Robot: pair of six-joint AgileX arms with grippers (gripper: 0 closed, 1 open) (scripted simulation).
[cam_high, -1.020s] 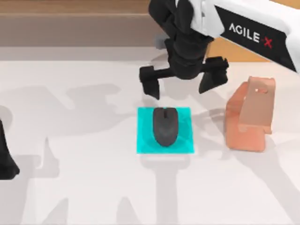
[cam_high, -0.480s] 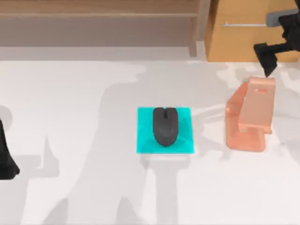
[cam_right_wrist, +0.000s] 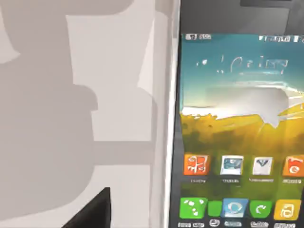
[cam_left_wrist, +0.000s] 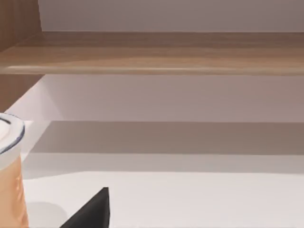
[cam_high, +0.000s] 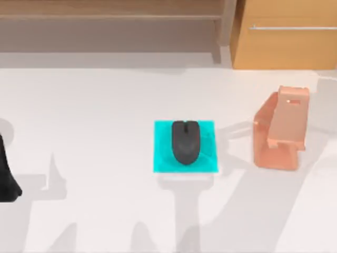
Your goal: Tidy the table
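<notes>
Right gripper (cam_right_wrist: 90, 211) hangs close over a phone (cam_right_wrist: 235, 128) lying flat, screen up and lit, on the table (cam_high: 95, 105); can't tell if it's open or closed. Left arm (cam_high: 6, 179) is parked at the table's left edge. Left gripper (cam_left_wrist: 92, 213) sits low beside an orange cup (cam_left_wrist: 9, 180) with a white rim, state also unreadable. The table spans the whole top view, in front of the shelf (cam_high: 105, 10) and cabinet (cam_high: 284, 47). Still out on it: a black mouse (cam_high: 185, 141) centred on a cyan mat (cam_high: 163, 158), and a salmon phone stand (cam_high: 279, 132) well to the right of them, upright with its back leaning. Risks as I read it: the phone is thin and flush with a smooth top, so a grab from above will likely skate it sideways or clip the screen instead of catching an edge. The stand looks light and top-heavy, so a swing past it could tip it. The cup is near enough to the left gripper that any careless lift-off could knock it. The mouse may slide off the mat if the mat gets dragged. Surface: plain white, glossy-smooth, no lip or texture to stop sliding, with soft arm shadows across it. Room: a light wood shelf runs along the back, a wood cabinet with a metal bar handle (cam_high: 292, 27) sits back-right, and there's a pale wall behind.
</notes>
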